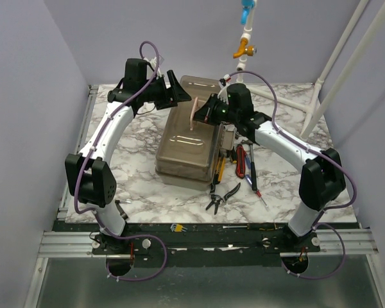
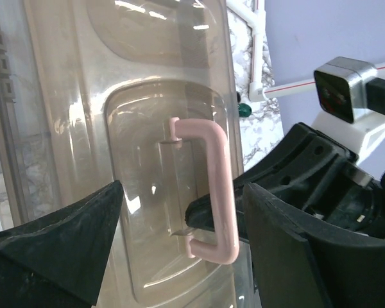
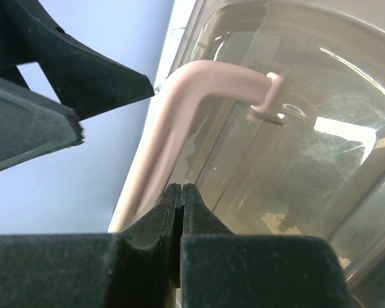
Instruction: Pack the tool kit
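Observation:
The closed translucent grey-brown toolbox lies mid-table, its pink handle standing upright off the lid. My right gripper is shut and empty, its tips tucked under the handle from the right; they show in the right wrist view. My left gripper is open and hovers over the box's far end, its fingers spread to the left of the handle without touching it. A red knife, pliers and screwdrivers lie on the table right of the box.
A yellow-handled tool lies against the box's right side. Small hex keys lie at the front edge. A white pipe frame stands at the back right, and a yellow and blue valve hangs above the back.

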